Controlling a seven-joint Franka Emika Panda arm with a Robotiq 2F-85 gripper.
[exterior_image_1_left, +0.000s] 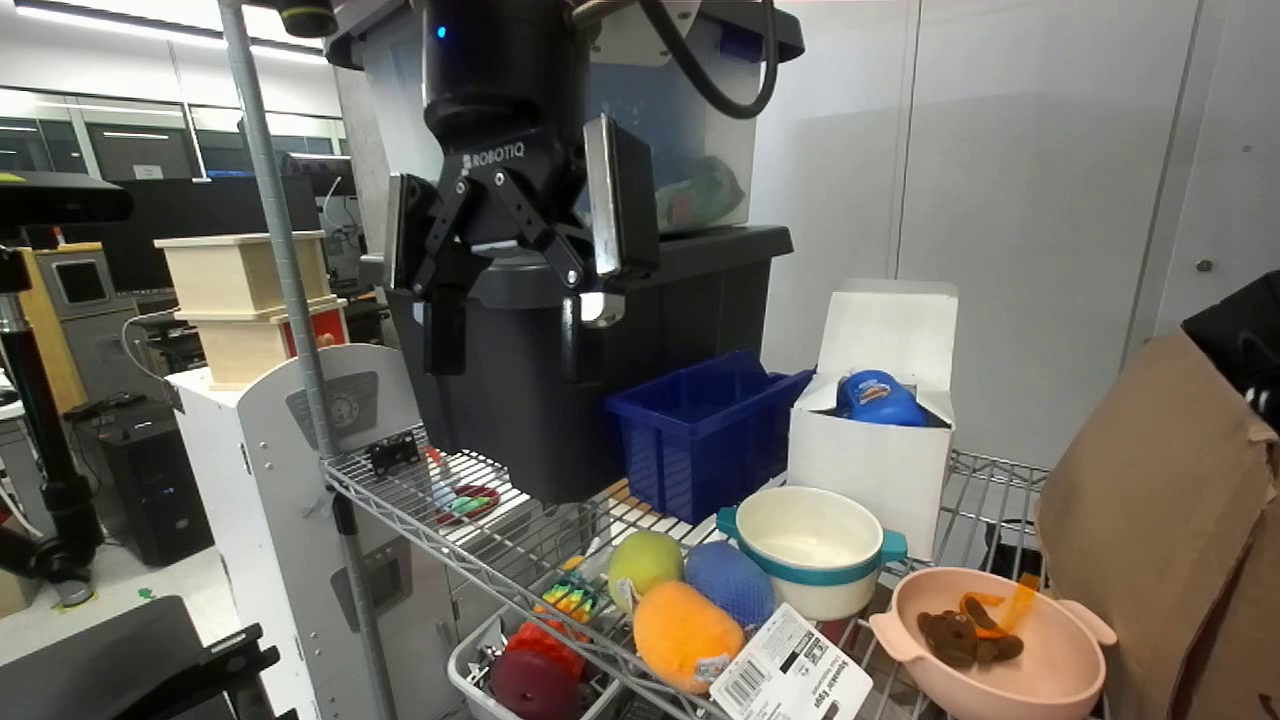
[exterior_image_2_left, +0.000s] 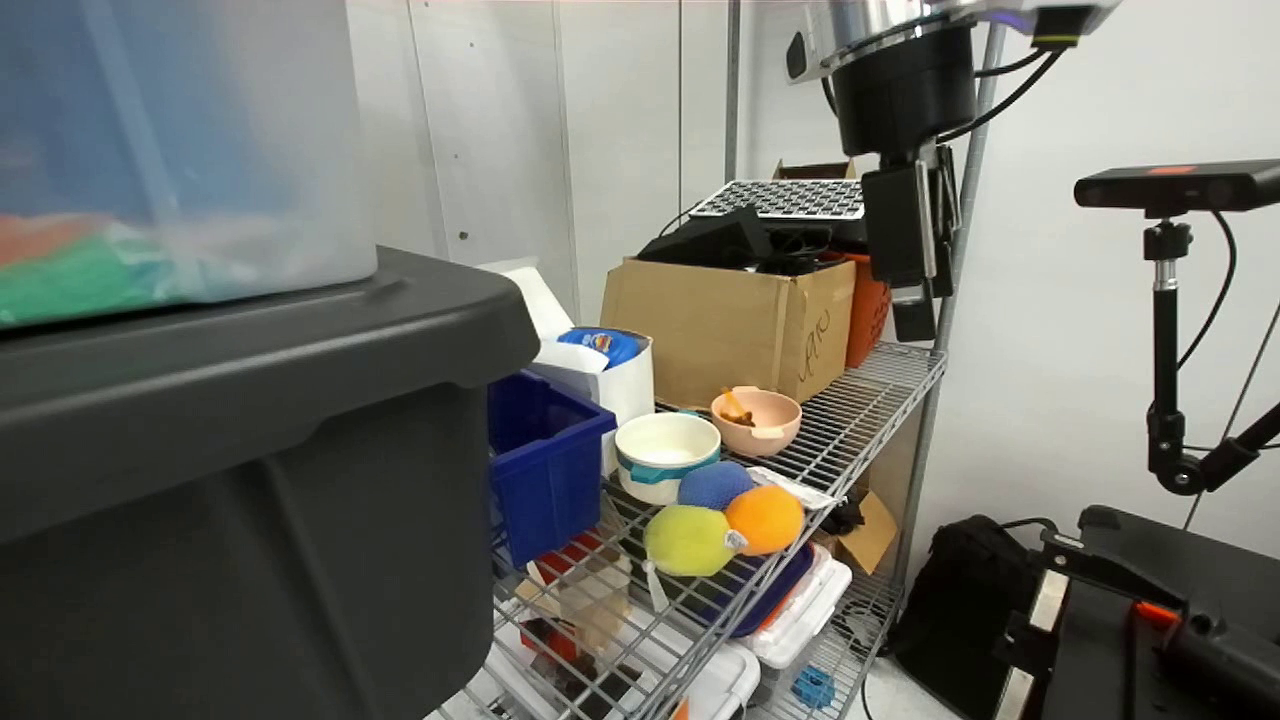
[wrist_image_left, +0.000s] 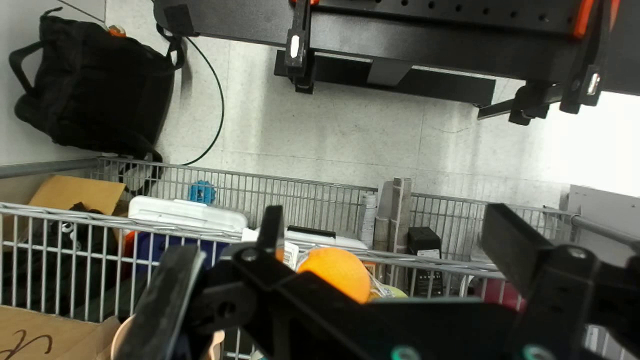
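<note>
While I watch from afar, my black Robotiq gripper (exterior_image_1_left: 514, 345) hangs upper left of centre in an exterior view, jaws wide apart, nothing between them. Lower down, at bottom centre, the orange rounded plush-looking ball (exterior_image_1_left: 687, 637), lime-green ball (exterior_image_1_left: 645, 568) and blue textured ball (exterior_image_1_left: 728, 583) sit near the front edge of the silver wire shelf (exterior_image_1_left: 430, 540); an off-centre descent could, I judge, snag that edge or roll one off. Farther back, just below centre, a cream-and-teal round pot (exterior_image_1_left: 820, 595) and a royal-blue plastic bin (exterior_image_1_left: 675, 470) risk a knock from careless sideways swings.

We read "ROBOTIQ" on the tool (exterior_image_1_left: 513, 350), upper center of the frame, and "Eggs" on the barcoded tag (exterior_image_1_left: 792, 666), lower center.
</note>
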